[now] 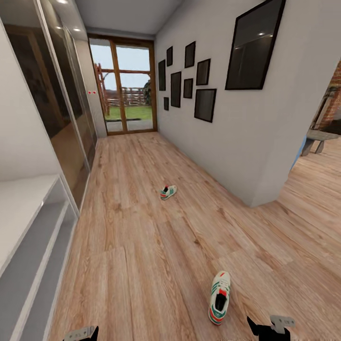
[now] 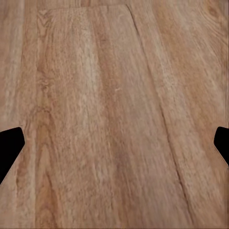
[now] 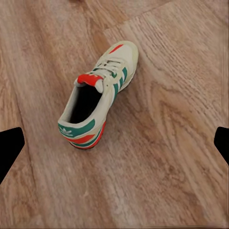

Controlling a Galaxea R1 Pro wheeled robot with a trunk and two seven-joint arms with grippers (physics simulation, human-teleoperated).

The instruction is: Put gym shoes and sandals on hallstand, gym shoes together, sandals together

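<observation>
Below, a gym shoe (image 3: 100, 93) lies apart from the open right claw (image 3: 114, 143).

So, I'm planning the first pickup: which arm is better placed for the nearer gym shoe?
Right. The nearer gym shoe lies just ahead of the right hand, whose wrist camera sees it between open fingers; the left hand has bare corridor floor under it.

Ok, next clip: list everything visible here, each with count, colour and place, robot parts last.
gym shoes: 2, cream with green stripes; near one by the right gripper, far one mid-corridor, both on the floor
hallstand: 1, pale grey-white, left wall
corridor floor: light brown planks
picture frames: several, black, right wall
glass door: 1, wood-framed, far end
left gripper: open, over bare floor
right gripper: open, over the near shoe
</observation>
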